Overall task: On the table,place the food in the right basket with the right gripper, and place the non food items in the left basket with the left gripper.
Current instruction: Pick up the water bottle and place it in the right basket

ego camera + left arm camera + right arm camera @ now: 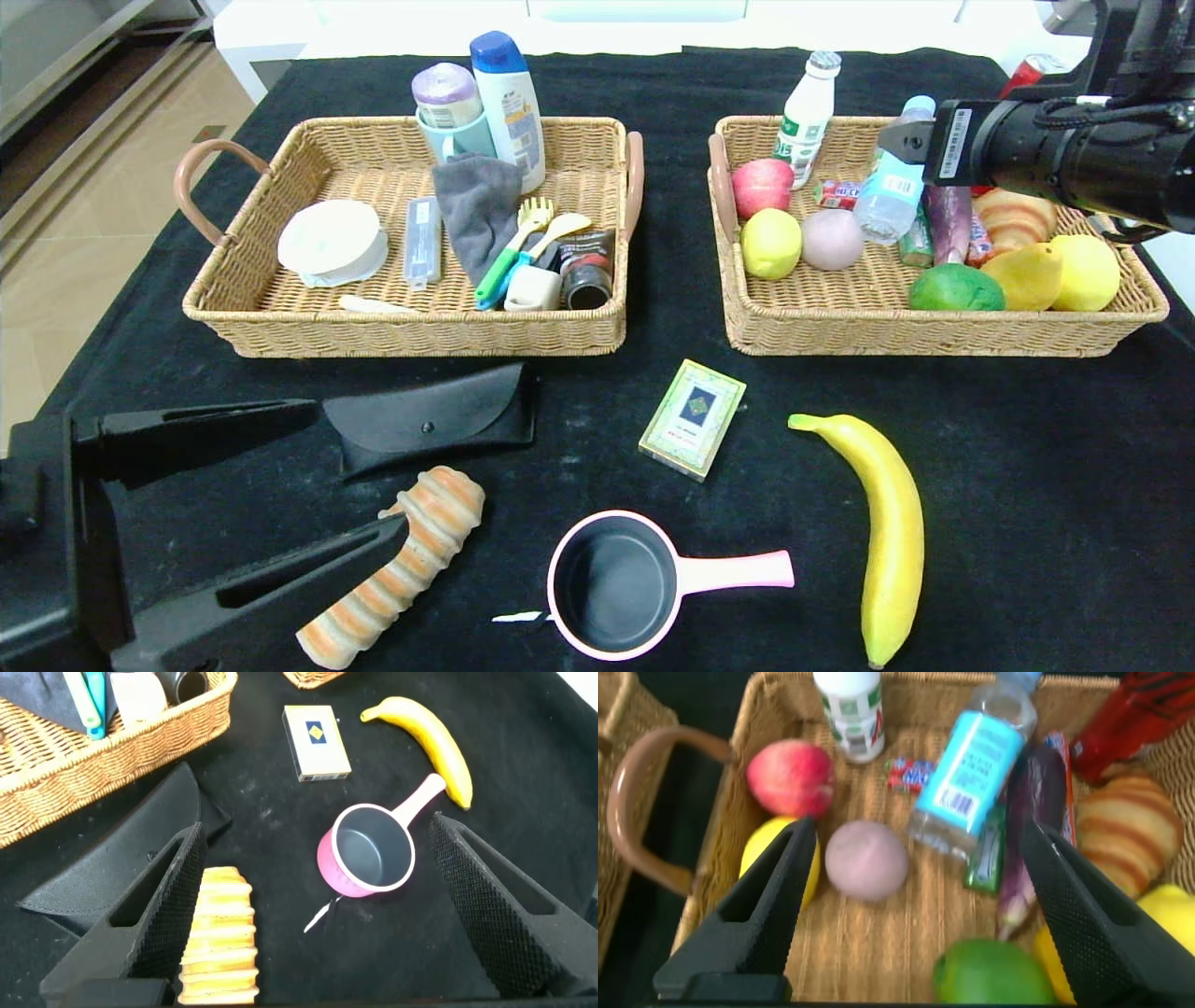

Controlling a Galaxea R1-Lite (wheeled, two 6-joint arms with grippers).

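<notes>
- Nearest, the black left gripper [350,471] is wide open, holding nothing, beside the striped bread roll [397,569].
- Still waiting on the black cloth table [1027,467]: pink saucepan [621,583], long yellow banana [887,537], green card box [693,418], black glasses case [434,420].
- Far right, the clear water bottle [892,182] lies in the right wicker basket [934,331]; the right gripper [910,849] is open and empty above it.
- I think about a fifth is left.

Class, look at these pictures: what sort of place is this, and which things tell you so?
Probably an indoor sorting test bench: a black cloth-covered table, two woven wicker baskets of sorted goods.
</notes>
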